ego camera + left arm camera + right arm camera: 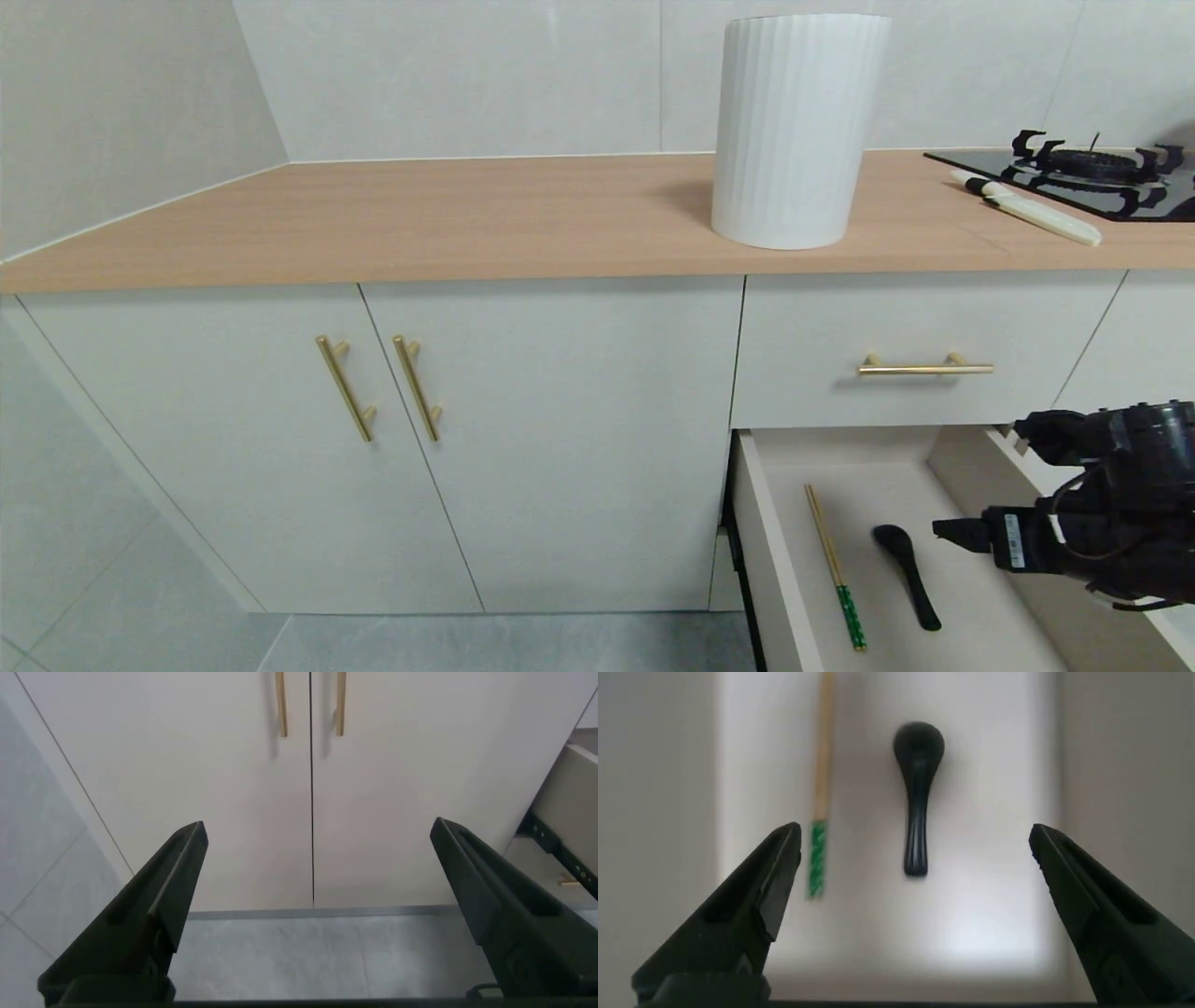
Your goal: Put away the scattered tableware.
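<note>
Right gripper (912, 838) wide open, empty, over open drawer (761, 523). 2 chopsticks (834, 565) and 1 black spoon (906, 574) lie inside, just apart. Knife (1027, 210) on counter (467, 224) beside hob (1092, 173): likely next. Calls for lifting clear, then pinching its handle.

A tall white ribbed canister (794, 131) is standing upright on the wooden bench (420, 219), right of its middle, and a black gas hob (1092, 173) is sitting at the bench's far right end. Below the bench, two cabinet doors (560, 448) with gold bar handles (415, 387) are hanging shut, and a closed drawer front (920, 322) is sitting just right of them.
</note>
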You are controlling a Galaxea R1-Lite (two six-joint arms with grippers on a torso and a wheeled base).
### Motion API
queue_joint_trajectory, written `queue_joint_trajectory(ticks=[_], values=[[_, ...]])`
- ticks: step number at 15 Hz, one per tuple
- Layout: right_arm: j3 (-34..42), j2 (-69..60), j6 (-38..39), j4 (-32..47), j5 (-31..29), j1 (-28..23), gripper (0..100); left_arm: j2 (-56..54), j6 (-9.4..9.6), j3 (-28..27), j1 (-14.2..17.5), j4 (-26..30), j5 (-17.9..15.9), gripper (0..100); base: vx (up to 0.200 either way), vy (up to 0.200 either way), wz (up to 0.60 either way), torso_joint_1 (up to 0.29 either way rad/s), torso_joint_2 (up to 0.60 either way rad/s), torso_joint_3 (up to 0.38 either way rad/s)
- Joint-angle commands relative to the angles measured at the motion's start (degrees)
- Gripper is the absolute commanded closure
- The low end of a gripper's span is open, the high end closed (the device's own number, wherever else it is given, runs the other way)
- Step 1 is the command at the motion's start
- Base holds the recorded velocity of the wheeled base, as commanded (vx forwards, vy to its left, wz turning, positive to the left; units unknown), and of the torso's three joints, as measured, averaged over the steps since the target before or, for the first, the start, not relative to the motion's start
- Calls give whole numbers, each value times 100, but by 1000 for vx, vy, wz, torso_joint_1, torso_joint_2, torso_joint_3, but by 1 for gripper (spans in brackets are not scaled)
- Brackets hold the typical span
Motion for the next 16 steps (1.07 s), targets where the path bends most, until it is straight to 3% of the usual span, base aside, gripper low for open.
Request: queue_joint_trajectory(ticks=[1, 5, 7, 13, 16], values=[[118, -1863, -25, 1234, -25, 413, 0, 0, 0, 1, 2, -2, 3, 0, 0, 0, 0, 0, 0, 0], [153, -2452, -87, 2157, -52, 1011, 0, 0, 17, 10, 2, -2, 20, 0, 0, 0, 0, 0, 0, 0], [145, -2452, -95, 2201, -60, 1028, 0, 0, 44, 10, 2, -2, 20, 0, 0, 0, 0, 0, 0, 0], [127, -2830, -95, 2843, -219, 1037, 0, 0, 26, 1, 2, -2, 3, 0, -200, 0, 0, -2, 0, 3], [48, -2637, -95, 3282, -219, 1107, 0, 0, 0, 1, 2, -2, 20, 0, 0, 0, 0, 0, 0, 0]])
